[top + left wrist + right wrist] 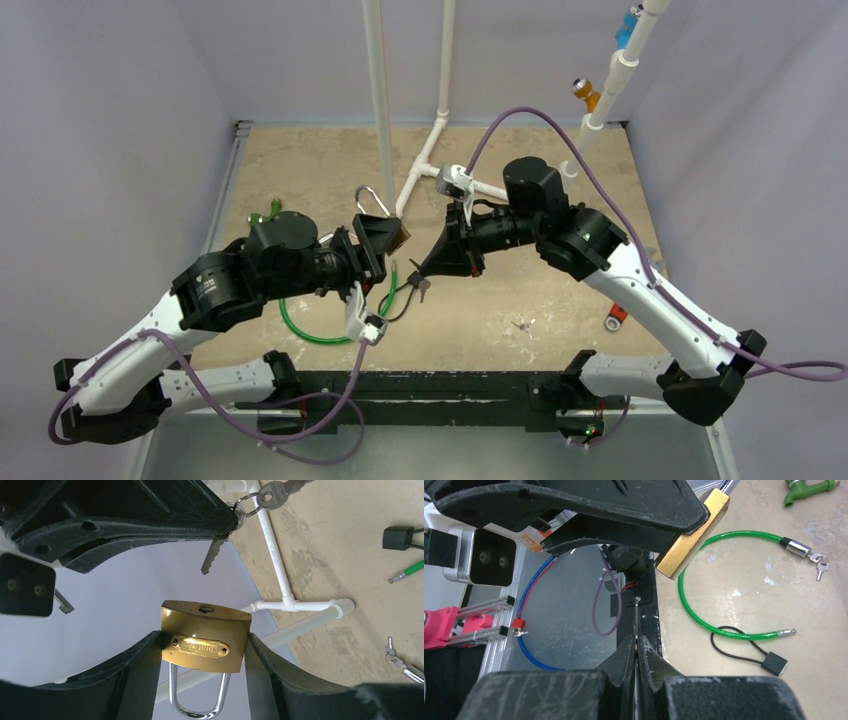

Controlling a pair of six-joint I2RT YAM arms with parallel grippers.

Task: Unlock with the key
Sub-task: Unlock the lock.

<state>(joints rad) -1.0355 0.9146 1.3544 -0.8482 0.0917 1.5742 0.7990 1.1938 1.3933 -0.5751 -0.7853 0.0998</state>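
Observation:
My left gripper (378,240) is shut on a brass padlock (392,232) and holds it above the table. In the left wrist view the padlock (205,637) sits between my fingers, shackle toward the wrist, keyhole (205,609) facing outward. My right gripper (422,268) is shut on a silver key, with a spare key hanging from its ring (421,290). The key blade (212,555) points at the keyhole with a short gap between them. In the right wrist view the key (637,617) shows edge-on between the shut fingers, and the padlock (691,535) is up ahead.
A green cable lock (724,630) lies on the table below the grippers, its keys (819,566) beside it. A small black lock on a cord (774,663) lies near it. A white pipe frame (420,170) stands behind. Loose small keys (522,325) lie front right.

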